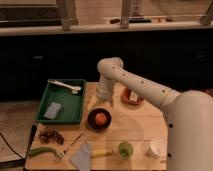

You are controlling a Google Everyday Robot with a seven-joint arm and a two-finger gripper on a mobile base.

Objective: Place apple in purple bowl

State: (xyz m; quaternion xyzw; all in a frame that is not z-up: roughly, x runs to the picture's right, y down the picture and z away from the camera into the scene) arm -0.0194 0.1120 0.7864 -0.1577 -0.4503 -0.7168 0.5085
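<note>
— Wooden table fills the frame's middle; you see the apple?
— Yes, inside the purple bowl, centre-left.
— Your gripper?
— Just above the bowl; jaws open.

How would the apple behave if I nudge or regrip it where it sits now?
The apple is small and round, so it would probably roll when nudged. It sits inside the purple bowl, whose rim should keep it contained. Its smooth skin may slip between narrow fingers. The gripper hangs just above the bowl's far rim, beside the green tray.
</note>
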